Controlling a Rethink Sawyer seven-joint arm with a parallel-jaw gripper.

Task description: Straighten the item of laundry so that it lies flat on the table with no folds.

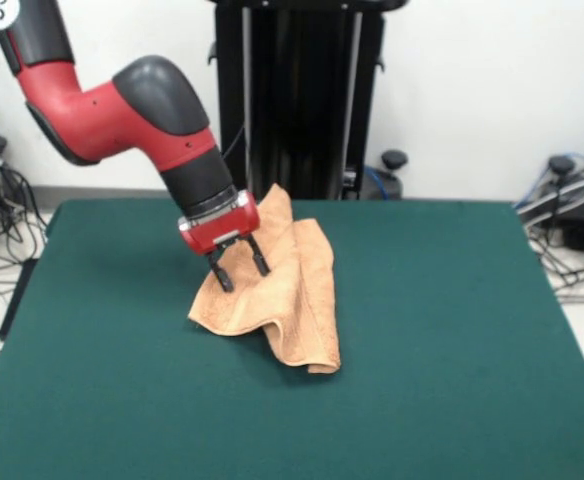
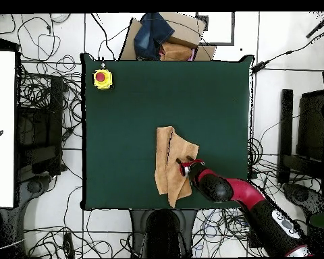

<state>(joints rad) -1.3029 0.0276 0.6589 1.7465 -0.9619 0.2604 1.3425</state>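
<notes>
The light orange-tan towel (image 1: pixel 297 290) lies crumpled on the dark green table (image 1: pixel 452 340), folded over itself with ridges and one corner pointing toward the pedestal. In the overhead view the towel (image 2: pixel 170 167) is a narrow folded shape near the table's (image 2: pixel 124 135) robot-side edge. My gripper (image 1: pixel 240 270) hangs over the towel's left part, tilted, with its two black fingers (image 1: pixel 219 277) spread apart and their tips at the cloth. Nothing is held between them. In the overhead view the gripper (image 2: pixel 185 164) is at the towel's right edge.
A yellow box with a red button (image 2: pixel 102 79) sits at one far table corner. A cardboard box with blue cloth (image 2: pixel 163 37) stands beyond the table's far edge. The black pedestal (image 1: pixel 292 100) stands behind the table. Cables lie on the floor around it.
</notes>
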